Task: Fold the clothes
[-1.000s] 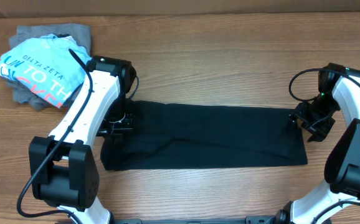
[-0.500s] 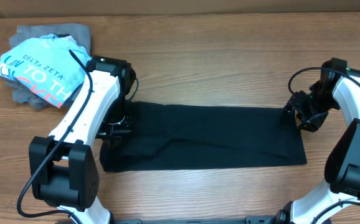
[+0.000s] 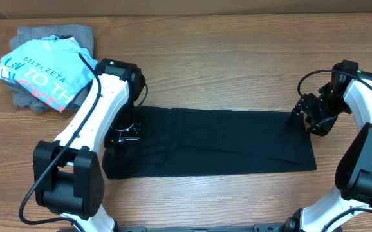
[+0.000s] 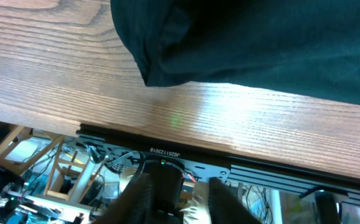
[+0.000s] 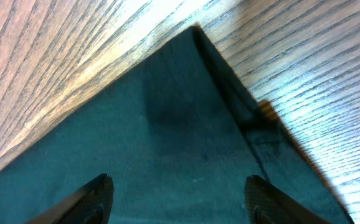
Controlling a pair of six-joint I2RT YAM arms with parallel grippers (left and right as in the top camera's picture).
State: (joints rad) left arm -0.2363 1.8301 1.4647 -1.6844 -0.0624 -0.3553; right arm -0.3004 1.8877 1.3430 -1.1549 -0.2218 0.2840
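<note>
Left pincer (image 4: 180,191), newly ajar, over soft black rectangular T-shirt (image 3: 218,142)

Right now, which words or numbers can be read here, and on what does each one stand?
"DELTA ZETA": small dark letters on the light blue shirt.
"UN TO TH": large white letters below, cut off by folds.
Pink letters at its lower edge: unreadable.
White code on the black rail, left wrist view: roughly "JG251122018".
Black T-shirt: no text shows.

Top-down overhead; wrist views near T-shirt (image 3: 224,142)
</note>
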